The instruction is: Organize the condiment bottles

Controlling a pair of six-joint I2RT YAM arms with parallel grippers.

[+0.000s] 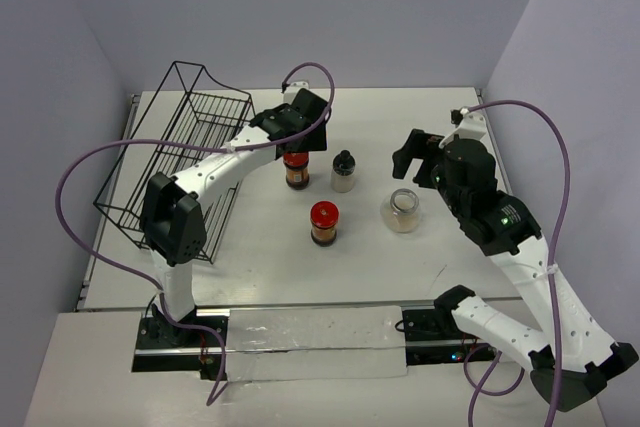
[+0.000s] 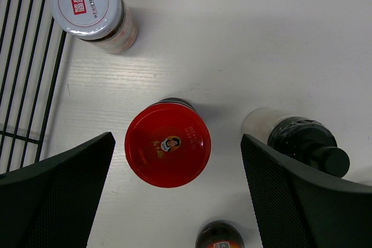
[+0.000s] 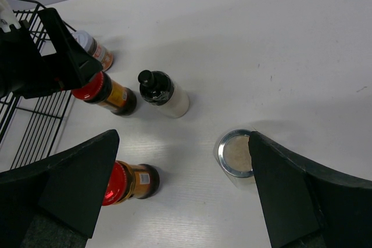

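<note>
My left gripper is open and hangs over a red-lidded jar; its red lid sits between the fingers, untouched. A silver-lidded jar stands beside the rack, hidden under the arm in the top view. A black-capped jar with pale contents stands to the right. A second red-lidded jar stands nearer. The wide clear beige-filled jar is right of it. My right gripper is open and empty above that jar, which shows partly behind its right finger.
The black wire rack stands tilted at the back left, its wires close to the silver-lidded jar. Grey walls close in the table on the left, back and right. Purple cables loop over both arms.
</note>
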